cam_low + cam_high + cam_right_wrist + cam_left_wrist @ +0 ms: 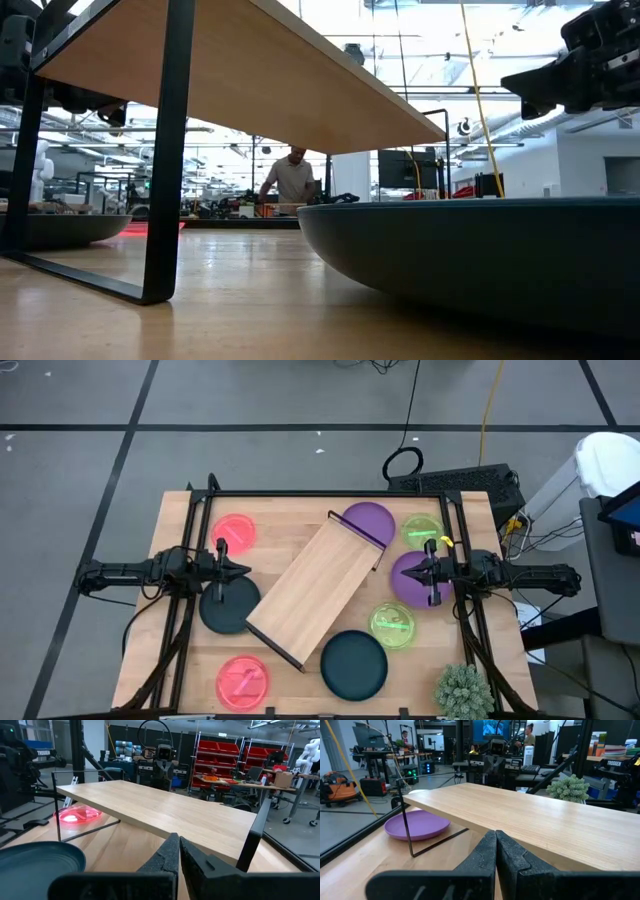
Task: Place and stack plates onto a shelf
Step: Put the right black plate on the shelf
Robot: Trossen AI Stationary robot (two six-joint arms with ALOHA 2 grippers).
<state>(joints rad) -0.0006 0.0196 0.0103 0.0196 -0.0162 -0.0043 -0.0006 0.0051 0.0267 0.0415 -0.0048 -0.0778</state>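
The shelf (318,592), a long light-wood board, stands slantwise mid-table on its thin black frame ends (160,200). Several plates lie flat around it. Two pink ones (234,532) (243,680) and a dark one (229,605) are on the left. Two purple (368,520) (413,578), two lime-green (421,530) (393,626) and a dark teal one (354,664) are on the right. My left gripper (243,571) (496,845) hovers shut at the left, pointing level at the shelf. My right gripper (408,571) (178,847) hovers shut over a purple plate, facing the shelf.
A spiky green plant (465,690) stands at the near right corner. A black frame (330,493) borders the table's far side. The far purple plate reaches partly under the shelf's far end. Bare wood (300,525) shows far of the shelf.
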